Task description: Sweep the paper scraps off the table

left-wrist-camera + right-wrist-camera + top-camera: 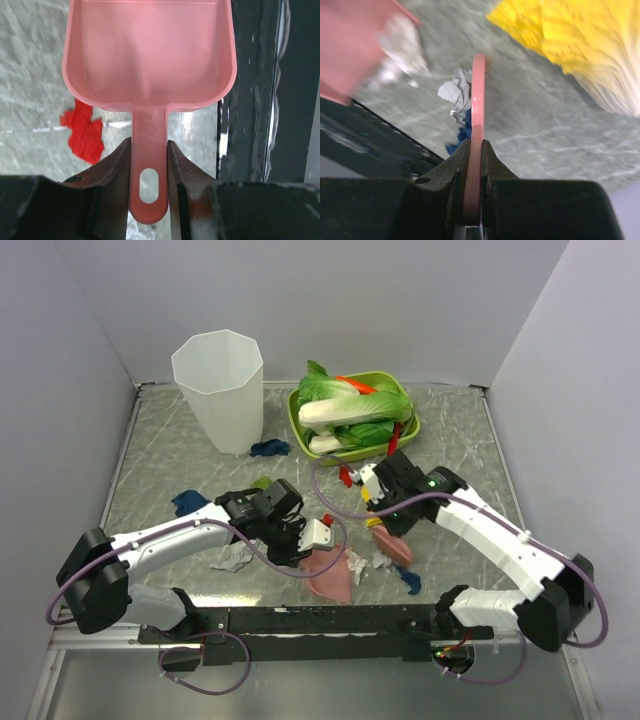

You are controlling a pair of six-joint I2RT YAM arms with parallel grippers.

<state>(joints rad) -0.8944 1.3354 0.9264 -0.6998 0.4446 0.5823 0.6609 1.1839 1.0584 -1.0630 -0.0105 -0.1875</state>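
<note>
Top external view: both my arms reach inward, low over the table [150, 470]. My left gripper [149, 150] clamps, partly closed, the handle of a pink dustpan [150, 55], with a red scrap [85, 132] just beside it. My right gripper [475, 147] is shut tight on a brush [478, 90], with paper scraps [455, 92] near its fingers.
</note>
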